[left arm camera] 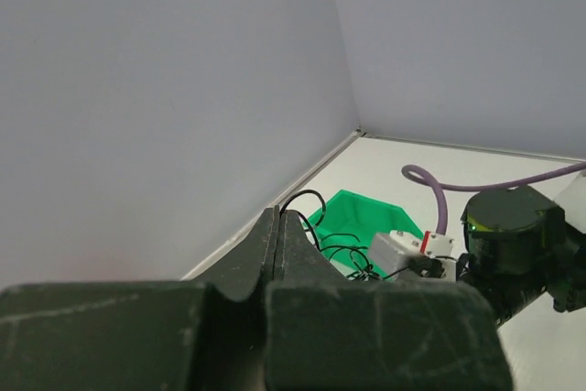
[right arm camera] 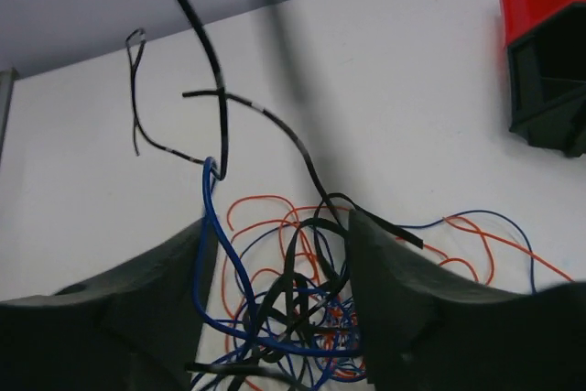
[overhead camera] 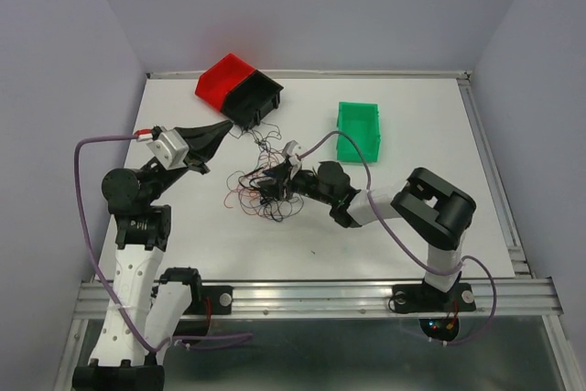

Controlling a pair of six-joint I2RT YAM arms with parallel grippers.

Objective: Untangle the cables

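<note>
White table (overhead camera: 412,217) between pale walls (overhead camera: 320,6). From above, the cables (overhead camera: 261,197) lie tangled mid-table, near a red bin (overhead camera: 222,78), black bin (overhead camera: 259,98) and green bin (overhead camera: 357,130). The left gripper (overhead camera: 218,132) hangs raised; its wrist view shows it pressed together, pinching a black strand. The right gripper (overhead camera: 273,182), in its own view, stands spread astride the tangle.

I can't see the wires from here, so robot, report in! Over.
Left hand shut, raised, black wire at its tip. Right hand open, straddling the tangled wires. Black bin close by.
</note>
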